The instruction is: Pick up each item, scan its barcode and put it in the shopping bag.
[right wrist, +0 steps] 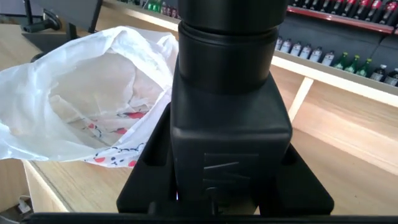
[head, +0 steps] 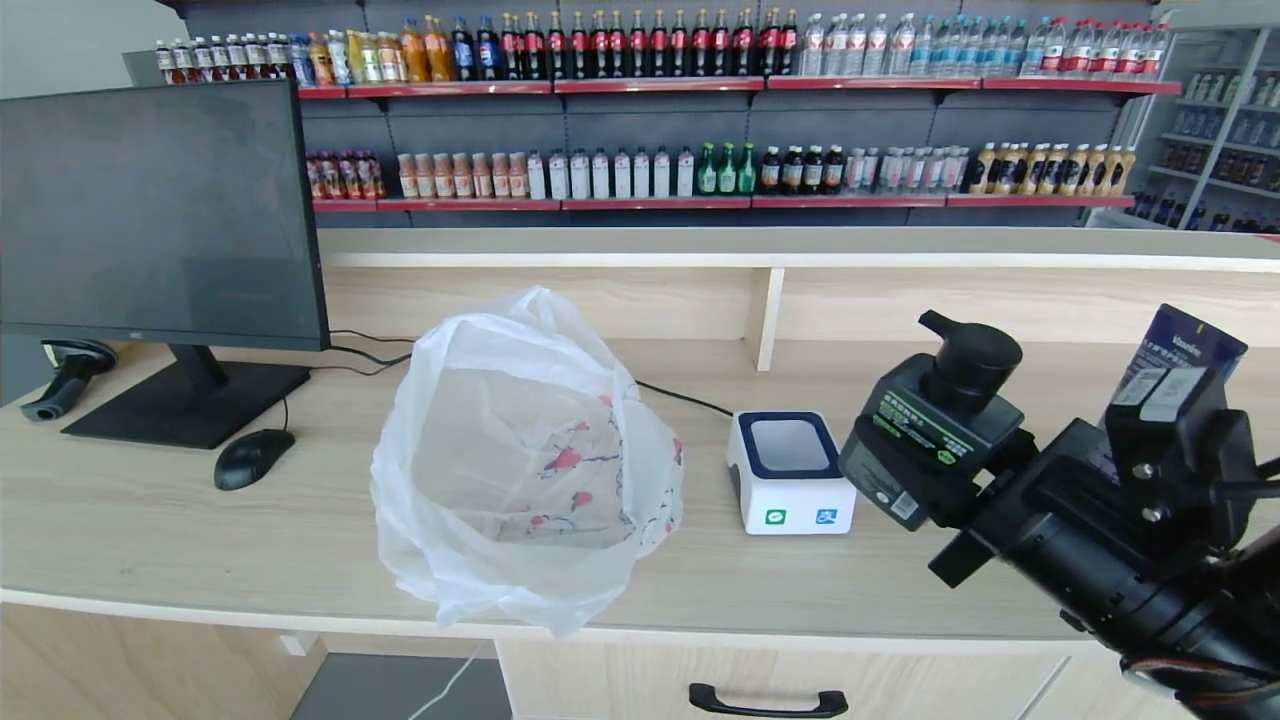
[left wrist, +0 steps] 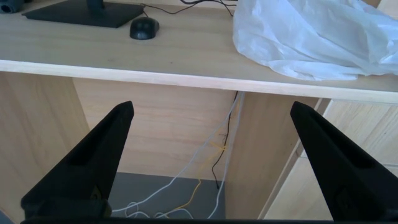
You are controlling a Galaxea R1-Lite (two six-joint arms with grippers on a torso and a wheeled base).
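Observation:
My right gripper (head: 985, 490) is shut on a black pump bottle (head: 930, 425), which it holds tilted above the counter just right of the white barcode scanner (head: 790, 472). In the right wrist view the black pump bottle (right wrist: 227, 106) sits between the fingers (right wrist: 146, 177). The white shopping bag (head: 520, 455) stands open left of the scanner, and the shopping bag (right wrist: 93, 106) appears again beyond the bottle. A dark blue box (head: 1185, 350) stands behind my right arm. My left gripper (left wrist: 211, 165) is held open in front of the counter, above its front edge, holding nothing.
A monitor (head: 160, 215) on its stand, a black mouse (head: 250, 457) and a handheld scanner (head: 65, 375) occupy the counter's left. A cable (head: 685, 397) runs behind the bag. Drink shelves (head: 700, 90) line the back wall. A drawer handle (head: 765, 702) sits under the counter edge.

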